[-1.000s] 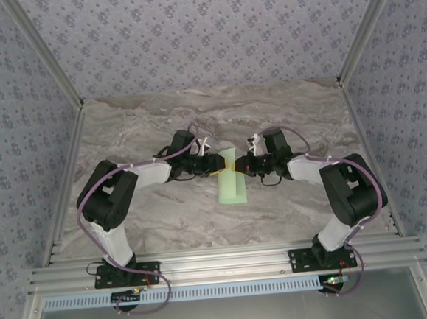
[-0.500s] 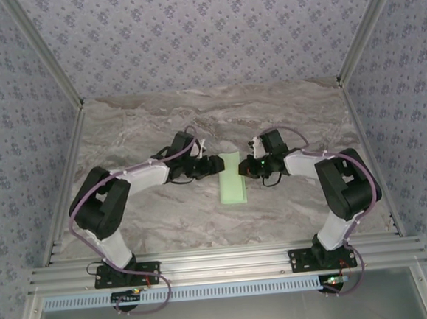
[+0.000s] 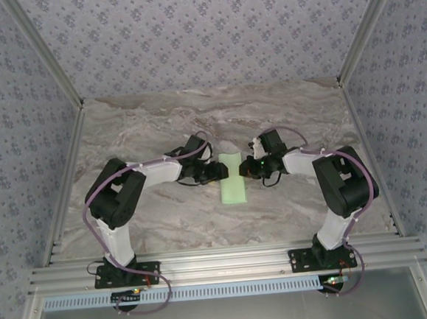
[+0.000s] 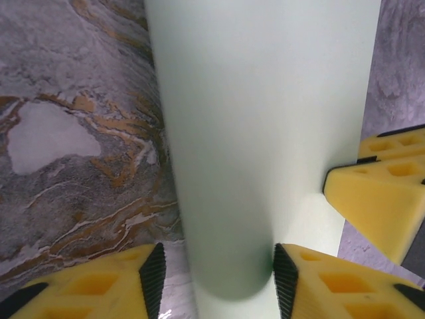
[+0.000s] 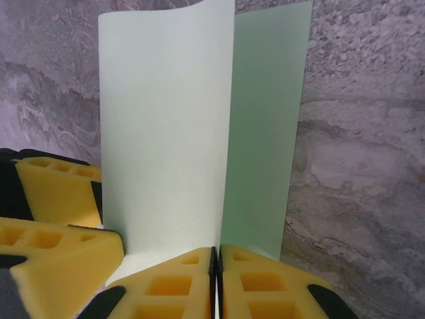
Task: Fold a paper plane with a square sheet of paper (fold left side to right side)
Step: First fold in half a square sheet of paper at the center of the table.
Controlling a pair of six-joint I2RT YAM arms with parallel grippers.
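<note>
Right wrist: the square sheet of paper (image 5: 166, 133) is lying doubled, fold bulging uncreased; right gripper (image 5: 216, 266) is pinching its edge, left gripper (image 4: 214, 274) is gaping astride the fold.

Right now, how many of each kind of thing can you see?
Pale mint-green folded paper sheet: 1
Black-and-white robot arms: 2, the left arm and the right arm
Yellow-fingered tools: 2, the left tool and the right tool
Total: 5
</note>
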